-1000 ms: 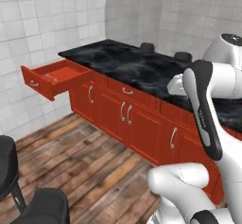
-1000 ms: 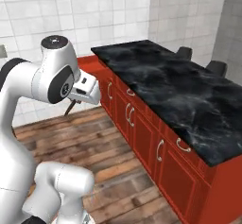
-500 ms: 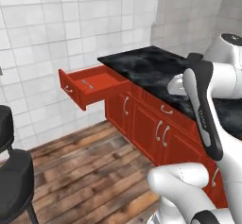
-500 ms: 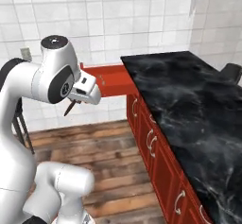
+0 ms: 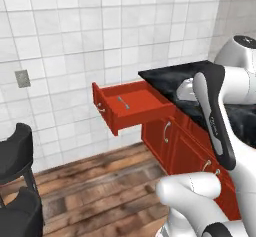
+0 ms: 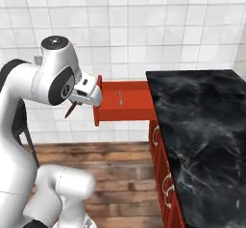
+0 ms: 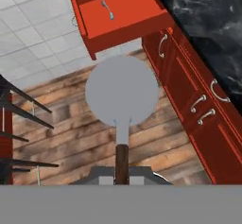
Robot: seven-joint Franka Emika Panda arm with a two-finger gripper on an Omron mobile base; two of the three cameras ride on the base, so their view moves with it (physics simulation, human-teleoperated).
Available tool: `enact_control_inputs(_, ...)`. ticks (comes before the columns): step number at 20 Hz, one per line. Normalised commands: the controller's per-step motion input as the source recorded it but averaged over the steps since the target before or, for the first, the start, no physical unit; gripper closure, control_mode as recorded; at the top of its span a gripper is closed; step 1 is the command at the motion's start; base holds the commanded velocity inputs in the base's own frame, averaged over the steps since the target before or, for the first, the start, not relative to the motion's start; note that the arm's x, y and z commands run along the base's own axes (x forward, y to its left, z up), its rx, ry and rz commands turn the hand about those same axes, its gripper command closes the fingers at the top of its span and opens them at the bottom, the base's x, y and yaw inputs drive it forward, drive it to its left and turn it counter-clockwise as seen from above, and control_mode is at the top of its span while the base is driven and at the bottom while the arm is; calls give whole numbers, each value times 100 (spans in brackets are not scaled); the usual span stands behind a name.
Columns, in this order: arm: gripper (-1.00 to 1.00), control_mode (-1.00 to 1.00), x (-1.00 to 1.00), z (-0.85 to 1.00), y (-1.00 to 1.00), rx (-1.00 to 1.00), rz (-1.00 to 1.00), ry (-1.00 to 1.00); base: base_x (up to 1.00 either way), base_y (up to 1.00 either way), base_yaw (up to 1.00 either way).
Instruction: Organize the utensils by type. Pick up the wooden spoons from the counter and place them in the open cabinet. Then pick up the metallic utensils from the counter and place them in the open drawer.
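Right up close, the end effector [image 7: 122,173] is clamped tight on the dark handle of a metal utensil [image 7: 122,93], its round silver-grey bowl hanging over the wooden floor [image 7: 71,124]. From the right base view, that dark handle pokes out below the hand [image 6: 86,93]. Just beyond, the open drawer [image 5: 131,104] juts from the red cabinets, a small silver utensil [image 7: 107,9] already lying inside. Beside it, the black countertop [image 6: 202,126], and behind, white wall tiles [image 5: 100,31].
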Motion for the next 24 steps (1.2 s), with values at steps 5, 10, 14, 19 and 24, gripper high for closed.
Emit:
enact_control_inputs(5, 100, 100, 0, 0, 0, 0, 0, 0, 93, -36, 31)
enact_control_inputs(10, 100, 100, 0, 0, 0, 0, 0, 0, 93, -40, 27)
enact_control_inputs(14, 100, 100, 0, 0, 0, 0, 0, 0, 87, -45, 20)
enact_control_inputs(19, 100, 100, 0, 0, 0, 0, 0, 0, 61, -51, 21)
enact_control_inputs(24, 100, 100, 0, 0, 0, 0, 0, 0, 22, -17, 9)
